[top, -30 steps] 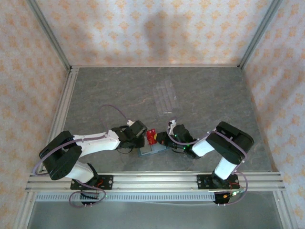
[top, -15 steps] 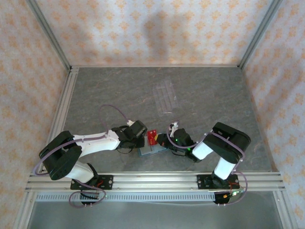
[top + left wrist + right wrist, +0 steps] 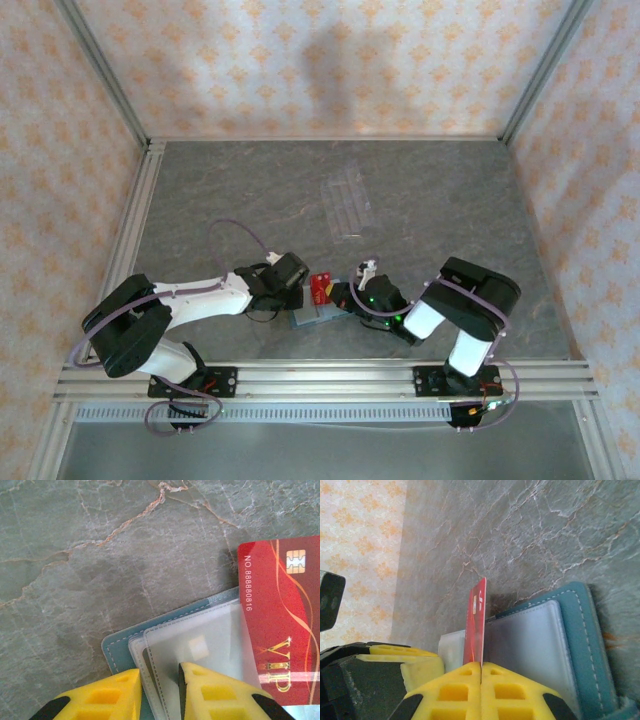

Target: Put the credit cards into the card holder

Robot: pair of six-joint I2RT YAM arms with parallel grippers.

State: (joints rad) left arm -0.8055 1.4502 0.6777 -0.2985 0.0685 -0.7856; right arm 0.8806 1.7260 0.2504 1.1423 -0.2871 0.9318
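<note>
The left tool, at the bottom of its wrist view, is part open at the clear inner sleeves of the card holder. The holder lies open on the grey worktop. At the right, the red card meets the edge of the sleeves. The right tool pinches this card tightly, standing on its edge.

Grey veined bench: clear slotted rack lies mid-bench; open teal card holder lies beside the near edge.
</note>
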